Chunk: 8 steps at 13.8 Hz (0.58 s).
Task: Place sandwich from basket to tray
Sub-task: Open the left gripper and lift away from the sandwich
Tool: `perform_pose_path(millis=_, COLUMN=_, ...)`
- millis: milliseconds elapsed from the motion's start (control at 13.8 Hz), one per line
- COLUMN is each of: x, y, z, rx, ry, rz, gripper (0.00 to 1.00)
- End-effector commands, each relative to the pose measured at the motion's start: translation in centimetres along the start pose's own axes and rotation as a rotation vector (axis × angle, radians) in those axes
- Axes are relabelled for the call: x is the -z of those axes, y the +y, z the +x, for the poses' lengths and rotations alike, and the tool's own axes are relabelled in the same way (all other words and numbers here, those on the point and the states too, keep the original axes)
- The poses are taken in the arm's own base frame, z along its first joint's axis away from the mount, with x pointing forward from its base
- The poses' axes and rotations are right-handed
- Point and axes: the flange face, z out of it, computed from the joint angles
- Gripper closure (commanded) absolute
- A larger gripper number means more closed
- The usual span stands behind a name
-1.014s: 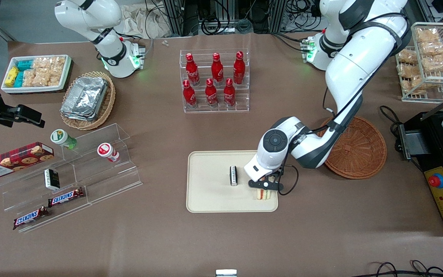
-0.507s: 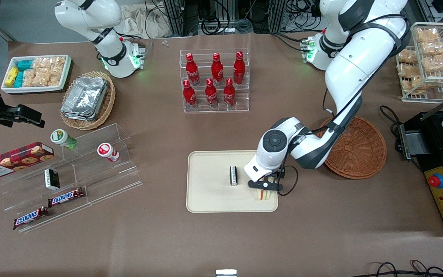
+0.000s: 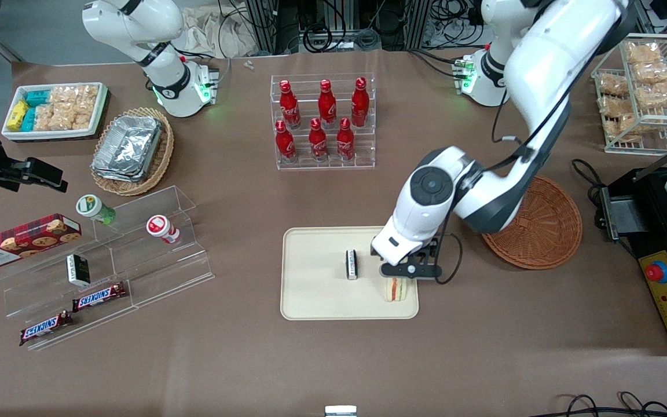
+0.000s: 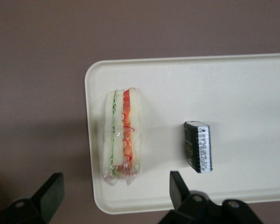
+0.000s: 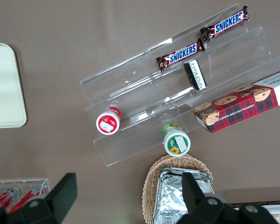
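One sandwich [image 3: 396, 289] lies on your tray [image 3: 316, 301] beside a small black box [image 3: 351, 264], your gripper [image 3: 409, 270] hovering above it, released.

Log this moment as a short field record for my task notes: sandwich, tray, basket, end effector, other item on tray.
sandwich: on the tray, standing on edge near its corner, free of the fingers
basket: holds nothing visible
end effector: open, above the sandwich, fingers apart on either side
other item on tray: small dark packet beside the sandwich, apart from it
task state: sandwich appears placed
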Motion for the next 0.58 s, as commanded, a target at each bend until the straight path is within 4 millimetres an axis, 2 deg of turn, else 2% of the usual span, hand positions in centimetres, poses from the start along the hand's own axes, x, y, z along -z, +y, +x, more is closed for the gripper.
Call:
perform_pose_path(millis=0, x=6.8, y=-4.2, z=-1.3, rx=-0.013, ry=-0.050, rz=0.034, gripper=0.00)
perform_pose_path(millis=217, x=13.4, y=-8.9, z=-1.6, rx=-0.015, ry=-0.053, rz=0.071, gripper=0.00)
perform_pose_path(millis=362, x=16.8, y=-11.8, z=-2.0, rx=-0.002, ry=-0.041, rz=0.103, gripper=0.00)
perform_pose_path(millis=507, x=19.4, y=-15.3, z=-2.5, rx=0.003, ry=-0.070, rz=0.115, gripper=0.00)
